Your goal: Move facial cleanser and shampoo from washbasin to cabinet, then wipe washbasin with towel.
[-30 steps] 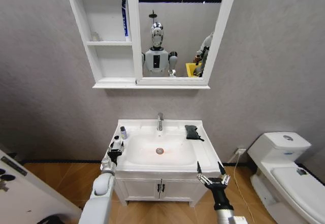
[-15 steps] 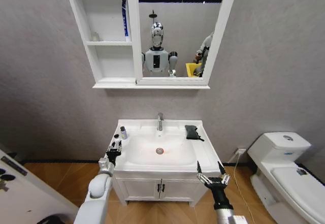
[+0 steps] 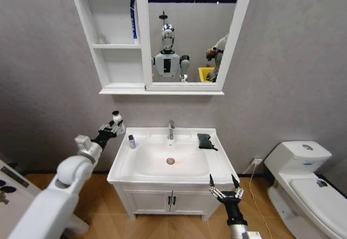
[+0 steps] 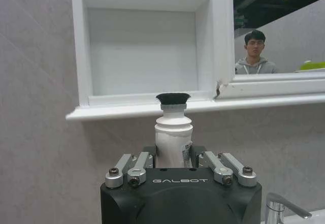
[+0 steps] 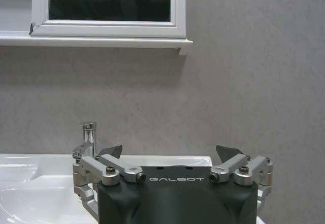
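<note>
Left gripper (image 3: 112, 124) hanging in air off washbasin's (image 3: 211, 163) left rim, below cabinet (image 3: 115, 38), fingers clamping small white bottle with black cap (image 4: 173, 132). Bottle standing upright in left wrist view, cap level with cabinet's bottom ledge. Second small bottle (image 3: 131, 141) sitting on basin's back-left corner. Black towel (image 3: 204, 140) lying on back-right rim, beside chrome tap (image 3: 171, 129). Right gripper (image 3: 226, 188) idling low by basin's front-right corner, fingers spread apart, gripping nothing. Blue item (image 3: 133, 18) standing in cabinet's upper compartment.
</note>
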{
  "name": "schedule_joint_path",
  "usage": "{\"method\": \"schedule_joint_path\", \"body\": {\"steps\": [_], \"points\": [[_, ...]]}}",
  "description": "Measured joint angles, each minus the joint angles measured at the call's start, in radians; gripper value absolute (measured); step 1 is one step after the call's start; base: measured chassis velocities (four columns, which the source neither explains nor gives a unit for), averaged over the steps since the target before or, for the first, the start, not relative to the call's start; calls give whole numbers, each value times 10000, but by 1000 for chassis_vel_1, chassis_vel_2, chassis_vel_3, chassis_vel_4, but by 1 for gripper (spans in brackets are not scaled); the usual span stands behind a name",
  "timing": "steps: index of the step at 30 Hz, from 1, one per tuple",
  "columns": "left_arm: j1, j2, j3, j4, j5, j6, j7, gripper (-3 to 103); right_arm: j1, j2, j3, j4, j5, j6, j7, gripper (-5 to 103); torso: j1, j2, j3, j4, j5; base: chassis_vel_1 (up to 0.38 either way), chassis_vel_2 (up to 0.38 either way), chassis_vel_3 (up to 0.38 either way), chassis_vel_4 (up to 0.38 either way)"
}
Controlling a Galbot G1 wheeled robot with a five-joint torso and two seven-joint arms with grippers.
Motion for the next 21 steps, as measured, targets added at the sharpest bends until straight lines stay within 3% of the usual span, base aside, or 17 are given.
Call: {"method": "schedule_joint_path", "body": {"steps": [1,4,5,7,8,10,11,13,14,17,21], "points": [[0,0,0,0,0,0,0,34,0,0,0,0,0,0,0,100,0,0,0,0,0,0,0,0,0],[-1105,1198,81,224,-1116,594,-118,34,-29,-85,91,-111,72,137,1,100,-2,0,0,3,-2,0,0,0,0],[-1105,1198,81,224,-1116,594,-118,34,-29,-85,91,-111,72,137,1,100,-2,0,0,3,-2,0,0,0,0],[-2415,1808,686,667,-1890,1051,-271,34,-53,-92,79,-160,81,202,2,100,-1,0,0,1,-1,0,0,0,0],[-2415,1808,686,667,-1890,1051,-271,34,-53,-92,79,-160,81,202,2,100,-1,0,0,1,-1,0,0,0,0],[-3652,2043,1389,1113,-2225,1299,-335,34,-55,-45,23,-175,54,235,3,100,0,0,1,0,-1,0,0,0,0],[-3652,2043,1389,1113,-2225,1299,-335,34,-55,-45,23,-175,54,235,3,100,0,0,1,0,-1,0,0,0,0],[-5417,1983,2713,1850,-2529,1537,-519,34,-72,40,-75,-188,-2,293,0,100,-1,1,0,0,3,0,0,0,0],[-5417,1983,2713,1850,-2529,1537,-519,34,-72,40,-75,-188,-2,293,0,100,-1,1,0,0,3,0,0,0,0],[-6989,1355,4215,2810,-2774,1666,-1200,34,-126,89,-127,-304,-55,383,0,100,-1,0,1,-1,1,0,0,0,0],[-7856,829,4921,3542,-2576,1619,-1432,34,-137,64,-79,-331,-44,406,0,100,1,0,2,-3,1,0,0,0,0]]}}
